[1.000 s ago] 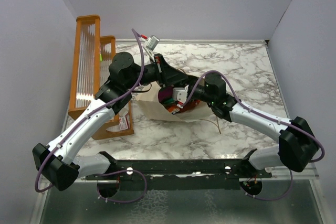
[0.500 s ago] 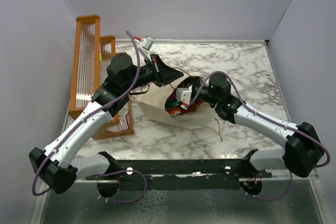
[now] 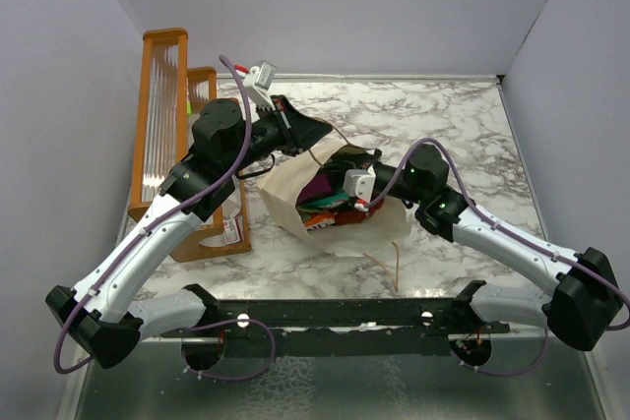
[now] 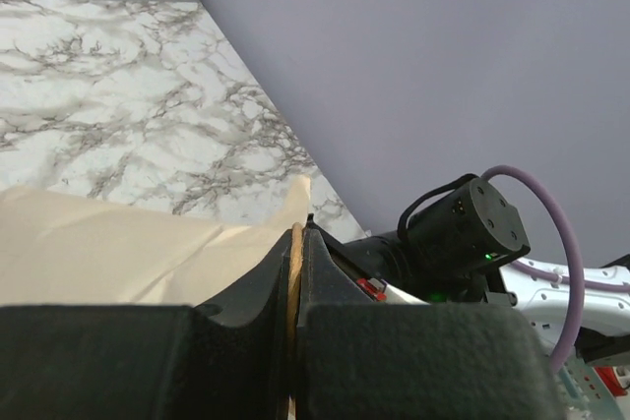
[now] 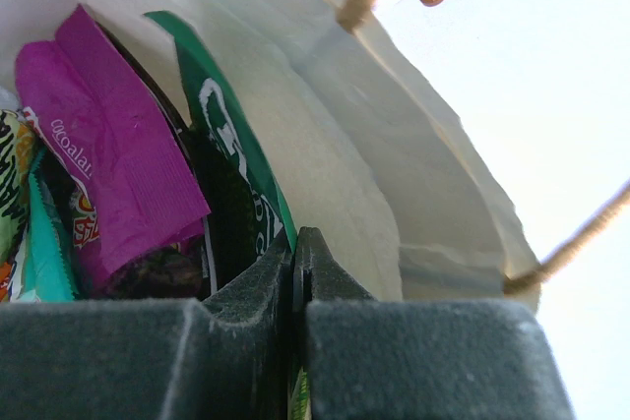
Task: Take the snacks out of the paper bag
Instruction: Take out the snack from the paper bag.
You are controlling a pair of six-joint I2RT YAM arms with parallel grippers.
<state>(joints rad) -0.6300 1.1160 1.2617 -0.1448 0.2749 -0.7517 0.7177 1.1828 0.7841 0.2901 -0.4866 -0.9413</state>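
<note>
The cream-white paper bag (image 3: 379, 223) lies on its side on the marble table, mouth toward the right. My left gripper (image 3: 317, 132) is shut on its thin tan loop handle (image 4: 293, 263) and holds the upper edge raised; the bag's paper (image 4: 108, 243) shows beside the fingers. My right gripper (image 3: 340, 196) is in the bag's mouth, shut on the edge of a green chip bag (image 5: 231, 145). Beside it lie a purple pouch (image 5: 108, 154) and a teal packet (image 5: 49, 253). Snacks (image 3: 317, 189) show in the mouth from above.
An orange-framed wooden rack (image 3: 167, 125) stands at the far left, next to my left arm. The bag's other handle (image 3: 396, 258) trails on the table toward the front edge. Lilac walls close in the table on three sides.
My right arm has drawn back to the right with the green bag in its grip. My left gripper has moved the handle left, and the bag's mouth now gapes wider.
</note>
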